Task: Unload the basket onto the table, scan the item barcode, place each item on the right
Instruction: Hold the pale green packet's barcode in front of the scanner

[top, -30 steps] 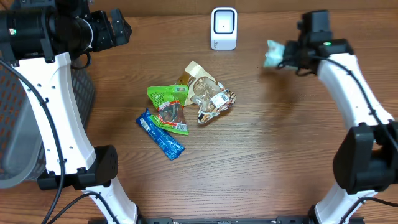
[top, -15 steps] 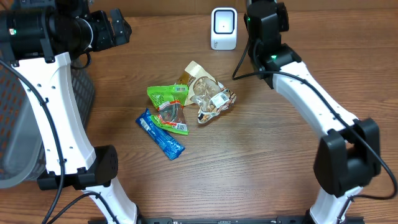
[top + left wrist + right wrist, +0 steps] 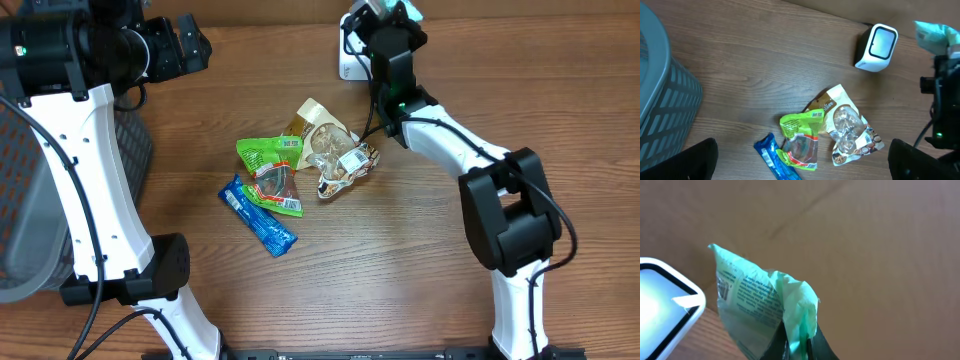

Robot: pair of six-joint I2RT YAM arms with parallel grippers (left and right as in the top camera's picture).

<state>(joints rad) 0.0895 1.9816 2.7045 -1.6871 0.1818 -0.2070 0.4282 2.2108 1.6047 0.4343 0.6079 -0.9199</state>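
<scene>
Right arm reaches across to the far edge of the tabletop. Right claw is clenched on the lower bunched end of a pale green packet; the packet stands up from the fingers, and small printed text shows on its crinkled face.

The packet is held in the air just beside the scanner, near its lit front. The right wrist view has the scanner's white rounded corner at the left edge and the packet close to it. Cannot tell whether they touch; in the left wrist view there is a gap between them.

The scanner stands upright at the back of the tabletop. The overhead view has it mostly hidden behind the right arm.

Left claw is spread wide with nothing in it, raised over the far-left corner.

Middle of the tabletop, loose heap:
- clear bag with brown contents, nearest the scanner
- green pouch, touching the clear bag's left side
- blue bar, partly under the green pouch's front edge

A grey mesh basket stands at the left edge.
</scene>
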